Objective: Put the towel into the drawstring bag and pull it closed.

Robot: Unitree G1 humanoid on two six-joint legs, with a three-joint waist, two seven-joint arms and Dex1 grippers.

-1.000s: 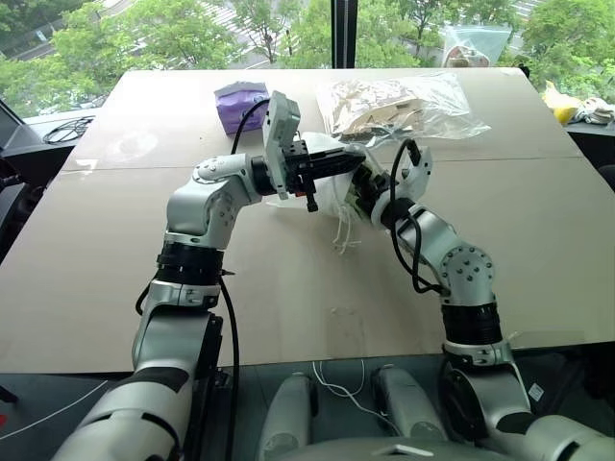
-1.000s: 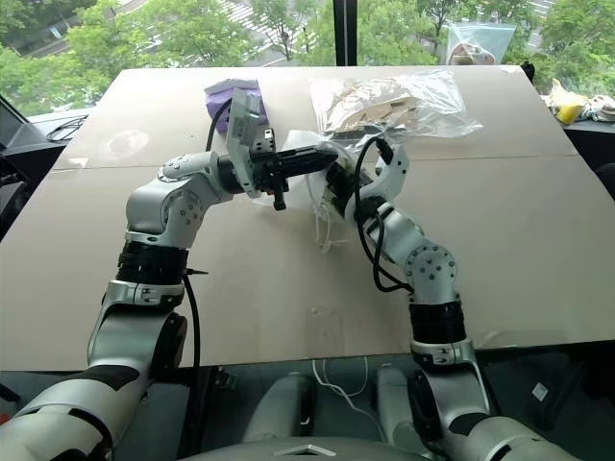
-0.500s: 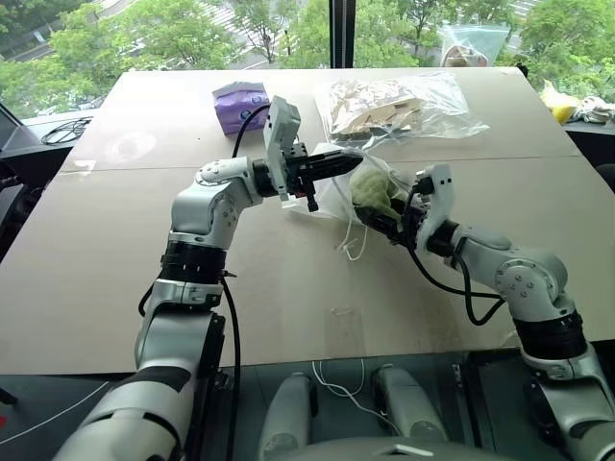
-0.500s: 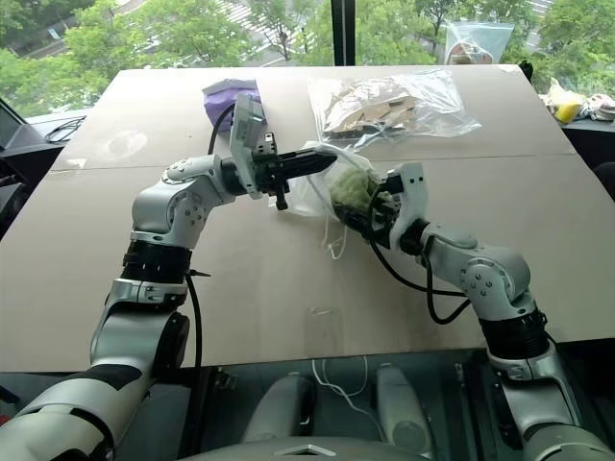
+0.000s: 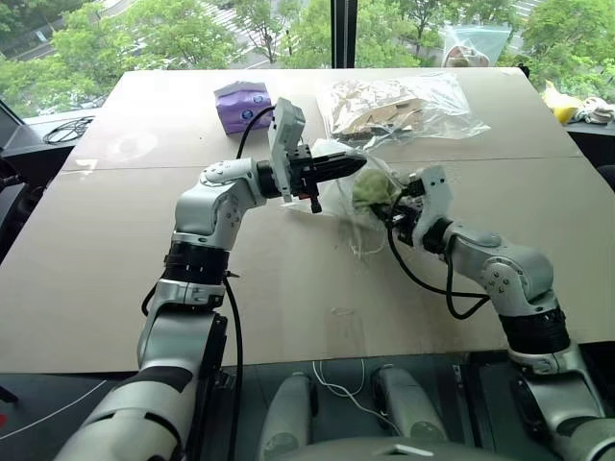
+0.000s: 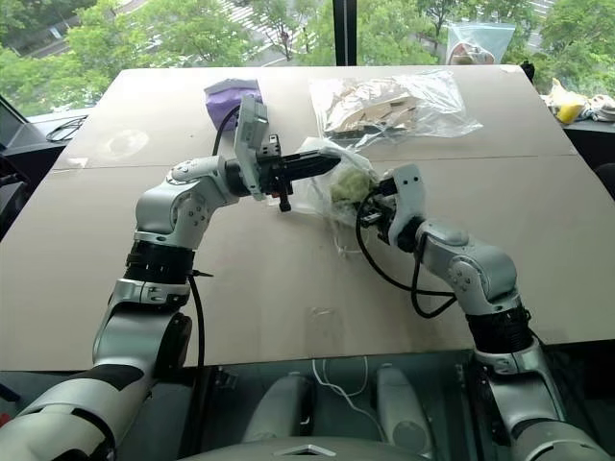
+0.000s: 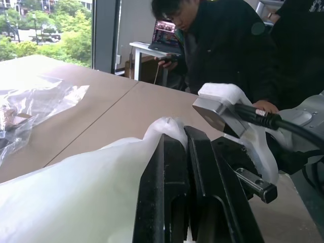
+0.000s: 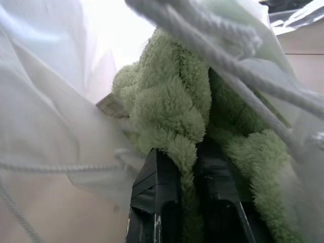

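Observation:
The drawstring bag (image 5: 334, 194), thin white fabric, hangs above the table's middle. My left gripper (image 5: 352, 165) is shut on its upper rim, its black fingers (image 7: 169, 187) pinching the fabric. White cords (image 5: 362, 240) dangle from the bag's mouth. The light-green towel (image 5: 371, 188) is bunched at that mouth, partly veiled by the fabric; how far in it sits I cannot tell. My right gripper (image 5: 388, 205) reaches in from the right and is shut on the towel (image 8: 167, 101), with terry cloth squeezed between its fingers (image 8: 152, 197).
A purple tissue pack (image 5: 240, 103) and a clear plastic bag of beige items (image 5: 396, 104) lie on the far half of the brown table (image 5: 115, 269). Black cables (image 5: 67, 129) lie off its left edge. A person in dark clothes (image 7: 228, 45) stands beyond the table.
My right gripper closed on the towel. Its elbow swung out to the right and the wrist rolled. The green towel came into view at the bag's mouth. The left gripper kept still.

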